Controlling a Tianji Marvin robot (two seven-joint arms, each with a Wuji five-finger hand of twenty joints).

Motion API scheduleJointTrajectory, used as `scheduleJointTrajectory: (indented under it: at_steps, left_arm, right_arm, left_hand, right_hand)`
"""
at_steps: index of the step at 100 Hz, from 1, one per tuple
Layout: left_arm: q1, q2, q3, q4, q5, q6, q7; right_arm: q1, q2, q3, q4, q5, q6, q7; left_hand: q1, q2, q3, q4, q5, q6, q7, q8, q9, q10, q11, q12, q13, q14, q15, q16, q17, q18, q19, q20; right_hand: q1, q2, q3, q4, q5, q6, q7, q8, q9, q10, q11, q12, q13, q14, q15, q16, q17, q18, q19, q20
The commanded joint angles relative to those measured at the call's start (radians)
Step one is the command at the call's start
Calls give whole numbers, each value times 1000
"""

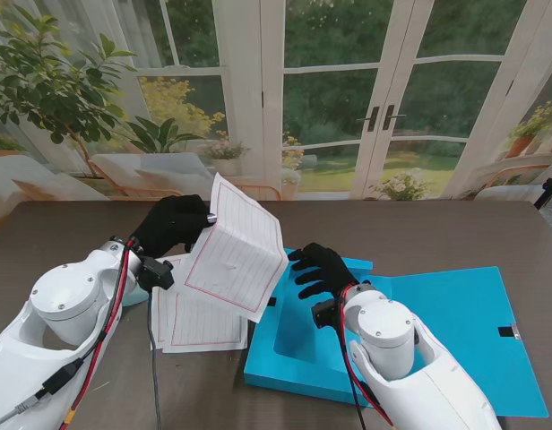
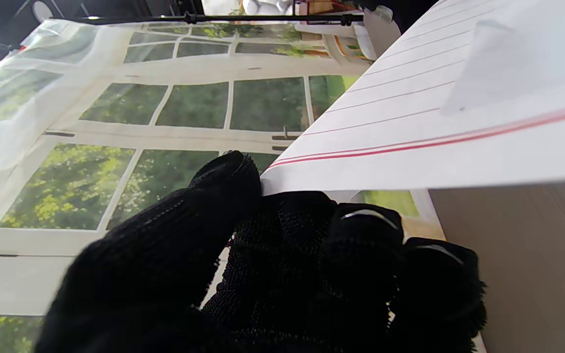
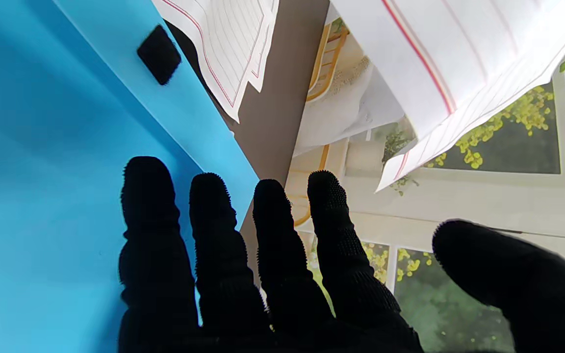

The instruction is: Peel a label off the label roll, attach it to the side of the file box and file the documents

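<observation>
1. The left robot hand pinches a corner of a ruled sheet, thumb against the curled fingers, and holds it tilted above the bench.
2. More ruled documents lie flat on the bench under that sheet, just left of the file box.
3. The blue file box lies open, its lid spread flat to the right (a small black fastener shows on each side).
4. The right robot hand hovers over the box's far left edge, fingers spread, holding nothing.
</observation>
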Motion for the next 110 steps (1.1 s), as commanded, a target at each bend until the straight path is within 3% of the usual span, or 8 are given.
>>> scheduleJointTrajectory:
  at_steps: [1,28,58,73,93,103,110]
  left_arm:
    - [4,-2,5,-19,-6,-2,-26]
    - [6,-1,18,-37,-24,-1,-35]
    - [3,0,36,-30,-25,5,-43]
    - [2,0,48,-19,-18,12,-45]
    - [-4,0,64,-3,-8,19,-43]
    - [-7,-1,73,3,-3,26,-42]
    - [-11,-1,81,7,3,29,-41]
  right_arm:
    - [5,-8,3,8,9,3,15]
    - [9,-18,20,11,148,-2,27]
    - [10,-23,30,4,276,-20,46]
    - [0,-17,43,-15,321,-5,80]
    - [-8,-14,49,-29,346,0,95]
    - [-10,-17,50,-33,361,0,86]
    - [-11,-18,51,-36,371,0,82]
  left_hand:
    - [47,-31,42,-8,19,25,32,22,39,5,1,18,24,-25,29,17,10,23,77,-7]
    - [52,-35,40,-9,20,28,30,23,40,11,-1,17,23,-14,31,19,6,31,76,-1]
    - [53,-34,39,-10,21,31,28,25,41,15,-3,15,24,-9,31,20,5,36,73,3]
    - [55,-34,38,-11,21,31,28,25,40,18,-3,14,21,-3,32,21,1,42,69,6]
    - [56,-32,36,-12,21,32,27,26,40,19,-3,14,18,4,33,22,1,47,66,10]
    - [59,-31,36,-12,21,32,26,26,38,23,-4,14,15,9,34,23,-3,49,63,12]
    - [60,-32,34,-13,20,34,25,26,38,25,-4,14,12,15,34,24,-6,51,61,14]
  right_hand:
    - [-55,31,-11,-33,23,9,7,-9,4,16,-6,-12,-3,8,-9,-8,-452,-2,-21,22]
    - [-67,78,-19,-50,164,47,-4,-4,51,46,-20,-14,16,28,-26,-6,-460,-3,-30,20]
    - [-64,64,-17,-47,333,62,-59,56,111,52,-52,-7,47,34,-46,2,-459,1,-33,17]
    - [36,-80,37,-16,311,52,-83,86,104,29,-49,2,50,17,-43,7,-455,1,-31,18]
    - [180,-294,80,97,265,27,-21,209,109,2,-10,28,70,-8,-4,21,-427,1,-17,20]
    - [239,-385,105,148,234,21,77,262,127,-6,32,51,90,-13,38,31,-405,6,-5,23]
    - [299,-461,128,213,230,11,171,261,159,-14,70,78,114,-21,77,39,-384,8,13,25]
